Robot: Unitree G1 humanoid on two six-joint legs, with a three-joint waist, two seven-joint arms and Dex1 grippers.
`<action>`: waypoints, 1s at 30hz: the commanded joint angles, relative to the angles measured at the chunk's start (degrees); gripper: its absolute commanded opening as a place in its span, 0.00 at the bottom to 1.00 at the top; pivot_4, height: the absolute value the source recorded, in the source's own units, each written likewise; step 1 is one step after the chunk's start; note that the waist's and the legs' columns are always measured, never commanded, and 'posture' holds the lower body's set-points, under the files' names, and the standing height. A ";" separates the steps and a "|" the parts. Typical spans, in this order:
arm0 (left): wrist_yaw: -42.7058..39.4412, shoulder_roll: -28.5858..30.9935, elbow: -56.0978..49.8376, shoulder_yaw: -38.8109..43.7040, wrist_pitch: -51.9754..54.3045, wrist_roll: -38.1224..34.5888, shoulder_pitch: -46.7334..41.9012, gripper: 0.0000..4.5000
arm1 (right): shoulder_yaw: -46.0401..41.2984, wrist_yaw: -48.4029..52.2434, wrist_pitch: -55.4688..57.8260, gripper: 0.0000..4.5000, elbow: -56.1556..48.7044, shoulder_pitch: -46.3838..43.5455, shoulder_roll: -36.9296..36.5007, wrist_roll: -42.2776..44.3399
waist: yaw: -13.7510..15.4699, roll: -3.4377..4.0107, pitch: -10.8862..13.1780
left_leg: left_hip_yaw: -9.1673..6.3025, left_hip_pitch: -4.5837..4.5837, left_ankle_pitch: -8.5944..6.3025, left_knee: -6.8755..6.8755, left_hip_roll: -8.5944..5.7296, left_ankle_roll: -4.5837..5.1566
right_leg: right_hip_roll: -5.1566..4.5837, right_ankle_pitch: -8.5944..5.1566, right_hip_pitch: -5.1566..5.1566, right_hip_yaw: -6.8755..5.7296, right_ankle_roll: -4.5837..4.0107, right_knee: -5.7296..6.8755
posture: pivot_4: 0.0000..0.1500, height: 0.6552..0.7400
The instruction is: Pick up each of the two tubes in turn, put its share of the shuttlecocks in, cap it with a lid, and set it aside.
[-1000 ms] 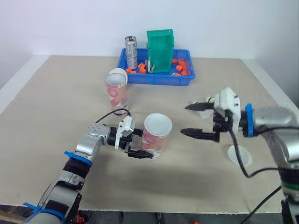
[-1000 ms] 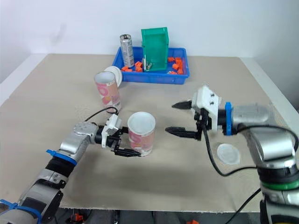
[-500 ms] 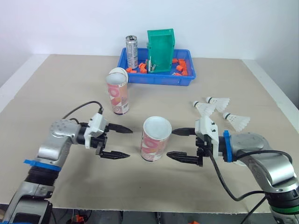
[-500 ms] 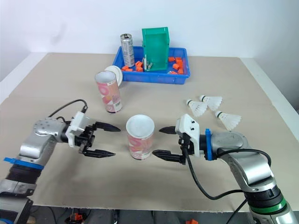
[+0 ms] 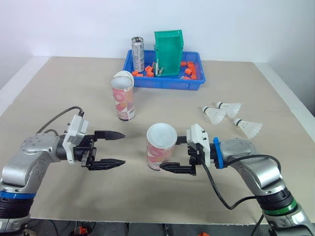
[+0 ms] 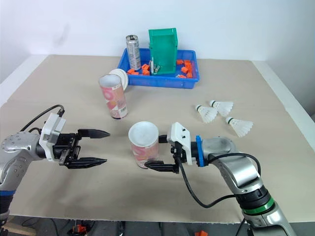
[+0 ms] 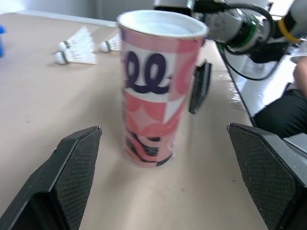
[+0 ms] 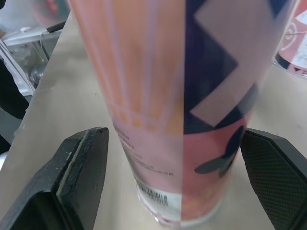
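Tipping is the main risk. The near tube point(image 5: 161, 152) stands upright and open-topped in the middle of the surface point(image 5: 64, 98), and the right gripper point(image 5: 168, 154) straddles its lower half with jaws spread, one on either side, not visibly clamped. If one jaw meets the wall before the other, the light tube could be shoved sideways or knocked over. Too hard a squeeze might dent its thin wall, and too soft a hold might let it slip on lifting. Whether a jaw already touches it is hard to tell. The left gripper point(image 5: 123, 148) hovers well apart, jaws spread on nothing, so it cannot steady the tube. The shuttlecocks point(image 5: 216, 114) lie well off to the right.
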 commanded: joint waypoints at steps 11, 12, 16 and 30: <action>3.99 -0.84 -2.77 -0.84 0.04 -0.59 -2.08 1.00 | -0.26 0.09 -2.09 0.66 1.58 -2.35 2.96 -0.98 | 0.06 -0.01 0.00 | -0.01 0.00 -0.01 -0.01 0.00 -0.02 | 0.00 0.01 0.01 0.00 0.03 0.00 | 1.00 0.95; 4.12 -1.10 -2.50 -1.46 -0.21 -0.10 -2.64 1.00 | -0.59 0.08 -1.93 0.66 1.40 -2.33 2.79 -0.80 | 0.07 0.00 0.00 | -0.01 0.00 -0.01 0.00 0.00 -0.02 | 0.01 0.01 0.01 -0.01 0.02 0.00 | 1.00 0.95; 5.49 -4.77 -0.88 -5.53 1.26 -0.27 -9.15 1.00 | -4.72 -0.95 -0.50 0.66 -1.69 -1.72 0.43 1.02 | 0.40 -0.02 0.01 | 0.00 0.00 -0.01 0.05 -0.04 -0.03 | -0.01 0.03 0.04 0.01 0.05 0.00 | 1.00 0.95; 11.35 -23.37 15.46 -17.16 0.20 7.90 -30.07 1.00 | -41.18 -18.89 0.57 0.66 20.93 -3.52 -17.91 -0.83 | 1.73 0.00 0.02 | -0.05 -0.20 -0.01 0.14 -0.36 0.00 | -0.15 0.24 0.07 0.14 0.44 -0.20 | 1.00 0.95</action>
